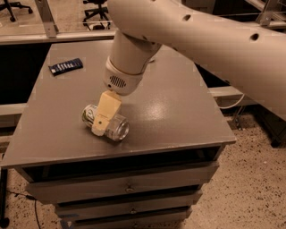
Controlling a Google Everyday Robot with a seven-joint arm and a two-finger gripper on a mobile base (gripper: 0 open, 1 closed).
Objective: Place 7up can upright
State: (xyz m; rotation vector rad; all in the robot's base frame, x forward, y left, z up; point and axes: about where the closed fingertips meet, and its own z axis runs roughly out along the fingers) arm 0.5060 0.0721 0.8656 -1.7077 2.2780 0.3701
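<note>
The 7up can (117, 127) lies on its side near the front left of the grey table (178, 112), silver with green lettering, one end facing front right. My gripper (99, 127) hangs from the large white arm (129, 62) and is down at the can's middle, covering part of its body. The can rests on the tabletop.
A dark blue packet (65, 66) lies at the table's back left. The table's front edge (125, 154) is just in front of the can, with drawers (125, 188) below. Office chairs (96, 6) stand behind the table.
</note>
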